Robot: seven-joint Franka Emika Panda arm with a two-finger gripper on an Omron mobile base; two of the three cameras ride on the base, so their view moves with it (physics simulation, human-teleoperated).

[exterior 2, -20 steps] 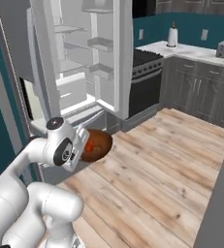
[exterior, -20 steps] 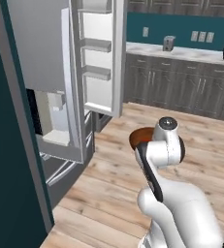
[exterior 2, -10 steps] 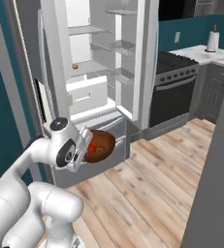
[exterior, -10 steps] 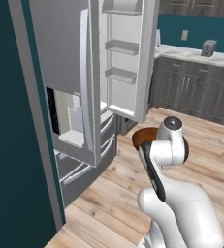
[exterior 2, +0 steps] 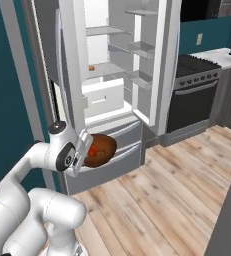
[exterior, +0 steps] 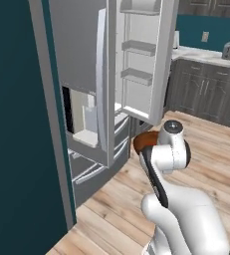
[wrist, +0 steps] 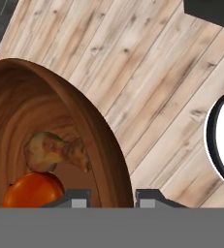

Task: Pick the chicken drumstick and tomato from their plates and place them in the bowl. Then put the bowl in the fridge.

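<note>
The jaws [wrist: 112, 196] are clamped on the rim of the bowl [wrist: 60, 140], one tip inside the wall and one outside it, so the wooden wall runs up between them; pinching the rim is a sensible way to carry something far too wide to span. Just inside the inner tip, the tomato [wrist: 33, 190] lies low in the hollow with the chicken drumstick [wrist: 55, 151] touching it just beyond. Both seem to have settled into the lowest part of the bowl, so the loading step looks done. In the right base view the bowl [exterior 2: 100, 149] hangs out in front of the wrist, over the wooden floor [exterior 2: 172, 190], facing the fridge [exterior 2: 112, 85], whose door stands swung open on white shelves [exterior 2: 104, 67] and door racks. The bowl is near the lower drawers and below the shelves, so what remains is probably to raise it and carry it in onto a shelf. With a one-sided hold on the rim, tilting could spill the food.
</note>
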